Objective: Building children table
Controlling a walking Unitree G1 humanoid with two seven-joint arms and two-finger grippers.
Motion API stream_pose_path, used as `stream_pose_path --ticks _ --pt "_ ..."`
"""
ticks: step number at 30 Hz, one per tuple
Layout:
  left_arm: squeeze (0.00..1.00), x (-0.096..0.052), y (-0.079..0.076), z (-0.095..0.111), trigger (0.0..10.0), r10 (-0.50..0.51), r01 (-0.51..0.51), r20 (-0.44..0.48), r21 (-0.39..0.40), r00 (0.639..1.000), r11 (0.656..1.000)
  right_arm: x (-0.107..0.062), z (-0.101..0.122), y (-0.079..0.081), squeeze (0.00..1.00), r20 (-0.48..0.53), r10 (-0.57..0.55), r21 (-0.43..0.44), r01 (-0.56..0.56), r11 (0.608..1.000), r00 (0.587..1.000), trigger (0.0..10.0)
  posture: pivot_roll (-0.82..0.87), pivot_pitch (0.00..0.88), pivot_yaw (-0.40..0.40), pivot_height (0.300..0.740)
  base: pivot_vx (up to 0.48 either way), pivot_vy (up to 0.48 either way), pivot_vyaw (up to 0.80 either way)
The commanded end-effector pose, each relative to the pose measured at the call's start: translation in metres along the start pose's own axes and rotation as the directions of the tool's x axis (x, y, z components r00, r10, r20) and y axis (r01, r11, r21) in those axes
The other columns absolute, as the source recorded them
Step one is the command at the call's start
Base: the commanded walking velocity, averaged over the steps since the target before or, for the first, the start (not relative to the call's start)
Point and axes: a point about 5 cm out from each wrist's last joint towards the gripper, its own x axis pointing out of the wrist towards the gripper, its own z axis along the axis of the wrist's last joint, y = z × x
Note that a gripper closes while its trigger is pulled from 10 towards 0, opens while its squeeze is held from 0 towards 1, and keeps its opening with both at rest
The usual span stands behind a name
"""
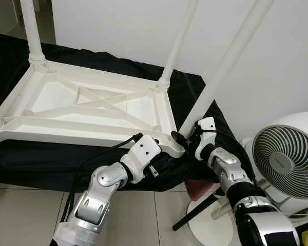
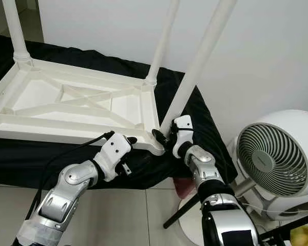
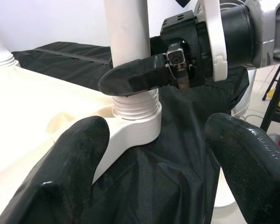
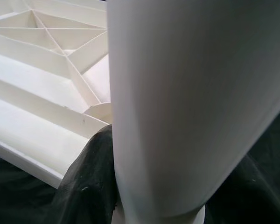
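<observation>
While the right gripper (image 1: 180,137) pinches the base of the near-corner table leg (image 1: 223,69), probably to turn it into its socket, the left gripper (image 1: 153,141) sits spread at the corner beside it, both fingers clear of the socket collar. Beyond them, the upturned white tabletop (image 1: 82,105) lies on a black-draped surface (image 1: 36,159), other legs standing; a fan (image 1: 287,161) stands nearby.

Right hand (image 3: 140,77) grips a white leg (image 3: 128,28) above its threaded socket (image 3: 133,123); left fingers (image 3: 60,172) spread apart over black cloth (image 3: 168,168).
</observation>
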Motion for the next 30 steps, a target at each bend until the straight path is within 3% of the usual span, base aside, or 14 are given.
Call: stream_pose_path --ticks 1,2,4,5,6,9,10,12,15,20,21,30 --pt "0.0 0.004 -0.004 0.001 10.0 0.027 -0.027 0.005 -0.014 1.0 1.0 -0.007 -0.014 -0.003 0.0 -0.068 -0.123 0.021 0.125 0.992 0.99 10.0 0.15 0.0 -0.224 0.74 0.0 0.0 0.0" --pt "0.0 0.004 -0.004 0.001 10.0 0.027 -0.027 0.005 -0.014 1.0 1.0 -0.007 -0.014 -0.003 0.0 -0.068 -0.123 0.021 0.125 0.992 0.99 10.0 0.15 0.0 -0.224 0.74 0.0 0.0 0.0" --pt "0.0 0.004 -0.005 0.001 10.0 0.024 -0.024 0.005 -0.016 1.0 1.0 -0.01 -0.017 0.002 0.0 -0.072 -0.291 0.039 0.295 0.955 0.954 10.0 0.15 0.0 -0.228 0.74 0.0 0.0 0.0" --pt "0.0 0.004 -0.005 0.001 10.0 0.024 -0.024 0.005 -0.016 1.0 1.0 -0.01 -0.017 0.002 0.0 -0.072 -0.291 0.039 0.295 0.955 0.954 10.0 0.15 0.0 -0.228 0.74 0.0 0.0 0.0" --pt "0.0 0.004 -0.005 0.001 10.0 0.023 -0.022 0.004 -0.018 1.0 1.0 -0.017 -0.019 0.006 0.0 -0.07 -0.422 0.041 0.425 0.904 0.904 10.0 0.15 0.0 -0.227 0.74 0.0 0.0 0.0" --pt "0.0 0.003 -0.005 0.0 10.0 0.023 -0.023 0.004 -0.018 1.0 1.0 -0.019 -0.021 0.009 0.0 -0.079 -0.441 0.038 0.444 0.895 0.894 10.0 0.15 0.0 -0.228 0.74 0.0 0.0 0.0" --pt "0.0 0.003 -0.005 0.0 10.0 0.023 -0.023 0.003 -0.017 1.0 1.0 -0.024 -0.022 0.011 0.0 -0.08 -0.504 0.034 0.508 0.861 0.86 10.0 0.15 0.0 -0.228 0.74 0.0 0.0 0.0" --pt "0.0 0.004 -0.004 0.001 10.0 0.026 -0.026 0.004 -0.016 1.0 1.0 -0.027 -0.025 0.022 0.0 -0.089 -0.549 0.062 0.555 0.829 0.831 10.0 0.15 0.0 -0.228 0.74 0.0 0.0 0.0" --pt "0.0 0.004 -0.003 0.001 10.0 0.028 -0.028 0.006 -0.017 1.0 0.999 -0.024 -0.025 0.033 0.0 -0.08 -0.513 0.087 0.519 0.85 0.855 10.0 0.15 0.0 -0.224 0.74 0.0 0.0 0.0" --pt "0.0 0.005 -0.003 0.002 10.0 0.024 -0.023 0.011 -0.018 1.0 1.0 -0.027 -0.016 0.026 0.0 -0.036 -0.529 0.088 0.53 0.843 0.848 10.0 0.15 0.0 -0.22 0.74 0.0 0.0 0.0" --pt "0.0 0.006 -0.003 0.002 10.0 0.023 -0.023 0.011 -0.018 1.0 1.0 -0.027 -0.013 0.027 1.0 -0.012 -0.513 0.1 0.512 0.853 0.858 10.0 0.15 0.0 -0.22 0.74 0.0 0.0 0.0" --pt "0.0 0.007 -0.001 0.002 10.0 0.023 -0.023 0.013 -0.014 1.0 1.0 -0.032 -0.004 0.029 1.0 0.016 -0.47 0.13 0.465 0.876 0.882 10.0 0.15 0.0 -0.219 0.74 0.0 0.0 0.0"
